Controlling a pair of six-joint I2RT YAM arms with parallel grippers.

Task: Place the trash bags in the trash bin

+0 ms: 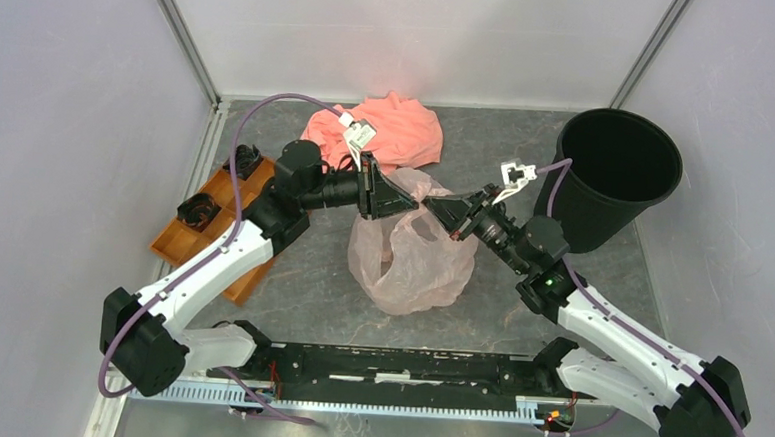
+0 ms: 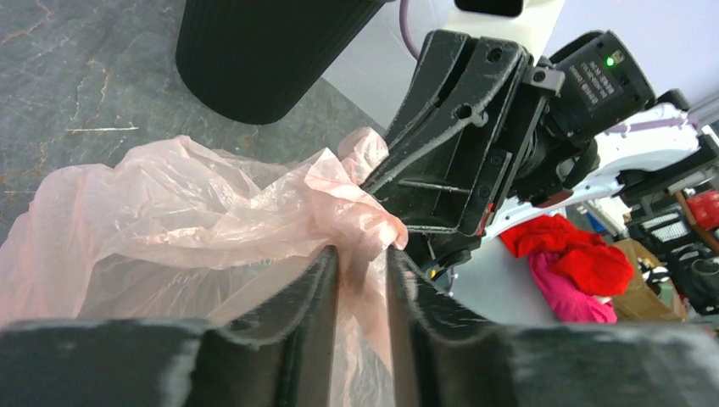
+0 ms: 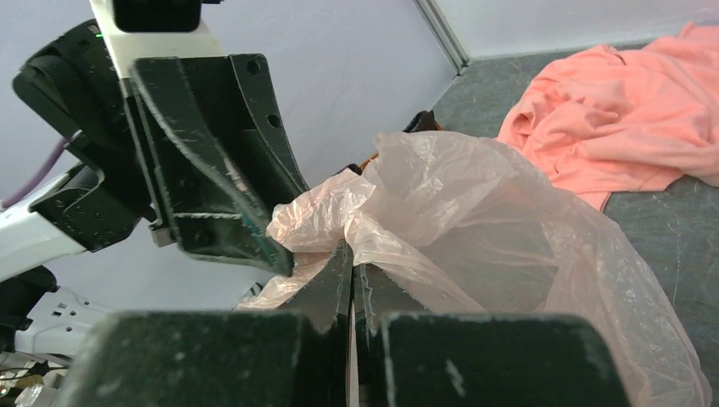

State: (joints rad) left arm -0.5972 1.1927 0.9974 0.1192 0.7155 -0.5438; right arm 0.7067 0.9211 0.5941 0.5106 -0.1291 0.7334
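The translucent pale pink trash bag (image 1: 412, 255) hangs at the table's middle, held up by its top edge between both grippers. My left gripper (image 1: 411, 201) is slightly open around a bunched part of the film, and its fingers (image 2: 318, 288) show pink plastic between them. My right gripper (image 1: 434, 210) faces it tip to tip, shut flat on the bag's rim (image 3: 475, 212). The black trash bin (image 1: 618, 176) stands upright at the back right, open and apart from the bag; its ribbed wall (image 2: 263, 51) also shows in the left wrist view.
A salmon-orange cloth (image 1: 380, 128) lies crumpled at the back, behind the left gripper, and shows in the right wrist view (image 3: 627, 127). An orange compartment tray (image 1: 177, 243) with black items sits at the left. Enclosure walls ring the table.
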